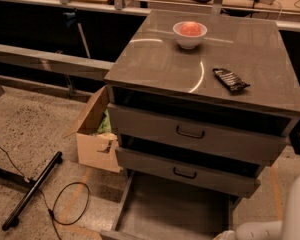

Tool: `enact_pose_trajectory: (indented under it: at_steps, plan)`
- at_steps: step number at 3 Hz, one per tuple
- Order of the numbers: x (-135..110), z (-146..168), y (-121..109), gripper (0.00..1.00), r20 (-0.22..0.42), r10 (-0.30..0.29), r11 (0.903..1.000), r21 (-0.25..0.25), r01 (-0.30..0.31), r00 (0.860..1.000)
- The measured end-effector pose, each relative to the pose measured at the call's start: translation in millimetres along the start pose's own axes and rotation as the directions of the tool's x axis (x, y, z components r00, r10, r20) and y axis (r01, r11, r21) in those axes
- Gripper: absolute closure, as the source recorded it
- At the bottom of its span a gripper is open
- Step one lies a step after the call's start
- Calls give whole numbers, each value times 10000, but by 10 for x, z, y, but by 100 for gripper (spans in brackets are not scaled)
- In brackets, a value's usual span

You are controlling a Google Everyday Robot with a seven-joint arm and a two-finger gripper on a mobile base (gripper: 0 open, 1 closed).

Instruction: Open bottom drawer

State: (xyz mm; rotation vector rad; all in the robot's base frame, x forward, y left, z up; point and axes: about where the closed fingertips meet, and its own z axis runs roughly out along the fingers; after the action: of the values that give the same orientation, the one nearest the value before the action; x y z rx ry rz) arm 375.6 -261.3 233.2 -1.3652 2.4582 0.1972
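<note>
Bottom drawer (172, 209) stands well out beneath desk (160, 59), grey inside exposed, slide axis toward camera. White arm (275, 224) just right of it. End effector below frame; state cannot be told.

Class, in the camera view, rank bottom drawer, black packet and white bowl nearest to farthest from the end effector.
The end effector: bottom right edge.
1. bottom drawer: open, beside it
2. black packet: on top, right
3. white bowl: top, rear
</note>
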Motion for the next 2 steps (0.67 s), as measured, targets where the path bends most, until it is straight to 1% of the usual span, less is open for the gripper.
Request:
enact_pose_trajectory:
  at_steps: [1,2]
  plan:
    - [233,-485,-420,100,-654,-113,9850,1712,224,9978]
    - [440,-853,-835,100,-1374,37,9483,3148,401,9905]
